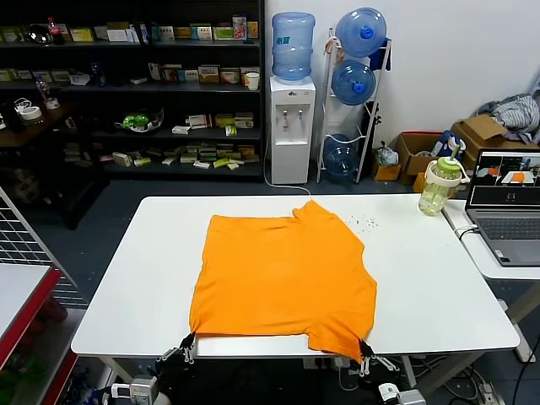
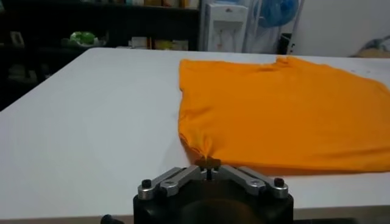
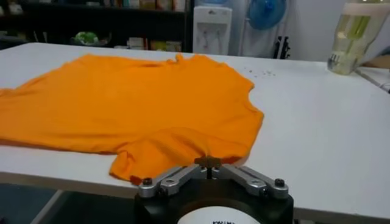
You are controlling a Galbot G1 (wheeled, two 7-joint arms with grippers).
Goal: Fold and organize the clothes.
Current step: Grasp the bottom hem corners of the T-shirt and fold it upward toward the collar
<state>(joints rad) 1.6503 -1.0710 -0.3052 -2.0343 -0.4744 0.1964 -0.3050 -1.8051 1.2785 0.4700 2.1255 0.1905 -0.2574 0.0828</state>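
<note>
We saw the T-shirt [image 1: 283, 274] lying flat on the table [image 1: 439, 278], its near corners pinched by our left gripper [image 1: 187, 342] and right gripper [image 1: 366, 348] at the front edge.

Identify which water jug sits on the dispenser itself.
The pale blue jug, upright on the white dispenser. The other three, darker blue, lie on their sides in the wire rack beside it.

Head camera: high, looking forward and down over bench [image 1: 439, 287]. Wrist cameras: low at near edge, close, facing shelves. All share orange T-shirt [image 1: 283, 278]; overlap elsewhere considerable.
</note>
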